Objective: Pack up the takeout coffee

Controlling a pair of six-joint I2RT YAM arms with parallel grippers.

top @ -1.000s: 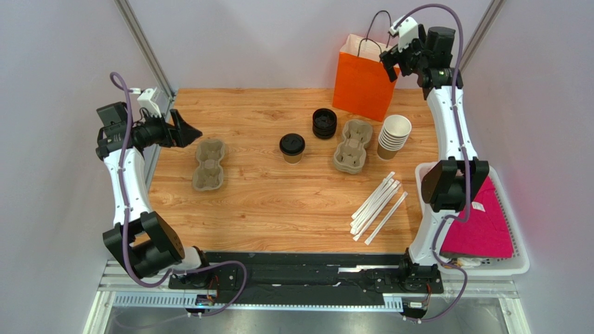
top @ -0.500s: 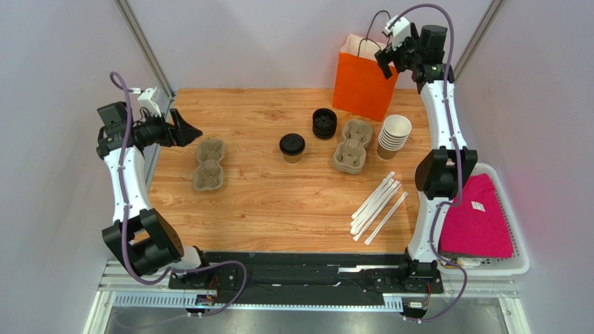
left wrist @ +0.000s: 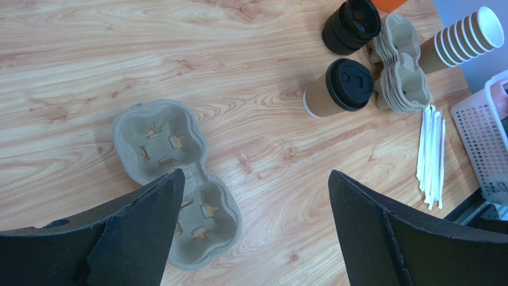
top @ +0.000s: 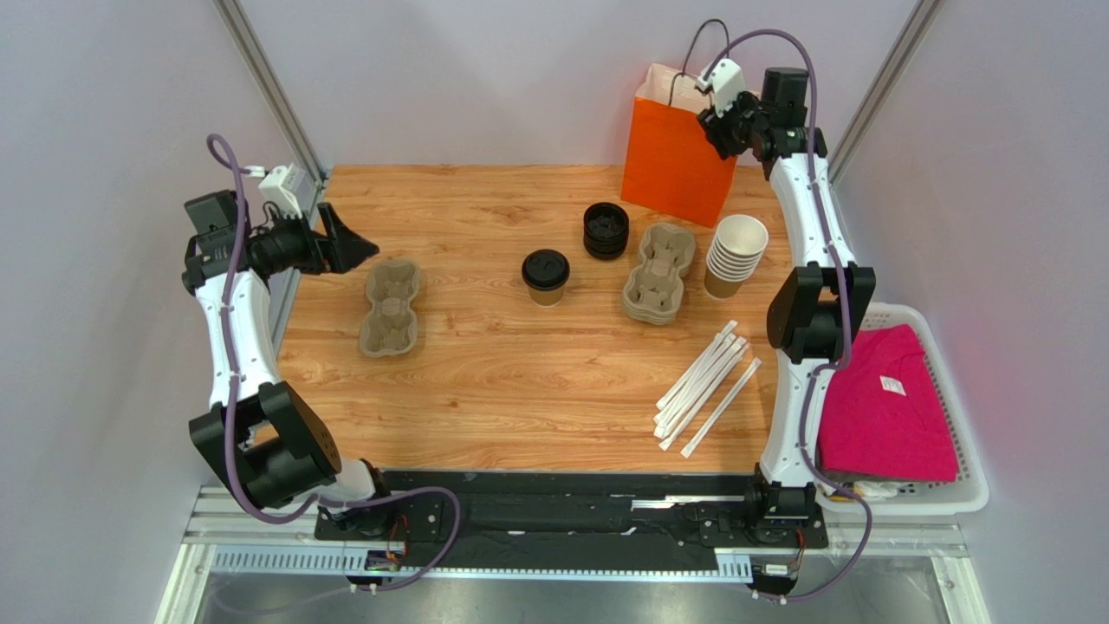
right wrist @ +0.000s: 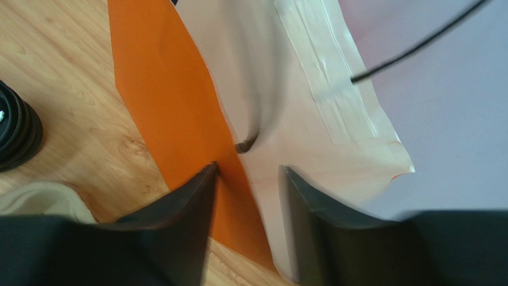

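**lidded coffee stands alone mid-surface; right gripper astride the bag's wall**

the takeout coffee [top: 546, 276], a tan cup under a black lid, stands upright near the middle of the wooden surface [top: 521, 390], touching nothing; no gripper is on it; a stack of loose black lids [top: 605, 230] sits just behind and to its right, and a stack of pulp cup carriers [top: 660, 273] just to its right; beyond those stands a stack of lidless cups [top: 737, 256]; a single two-cup carrier [top: 392, 307] lies well to the left, empty.

the left gripper [left wrist: 255, 174] hangs above the left edge over that carrier, jaws spread wide and released, holding nothing; the right gripper [right wrist: 247, 170] is up at the orange paper bag [top: 674, 163] at the far edge, one finger outside on the orange face, the other on the pale inside, jaws partly drawn in with a gap between them, not clenched on the paper; white straws [top: 707, 384] lie fanned near the right edge.
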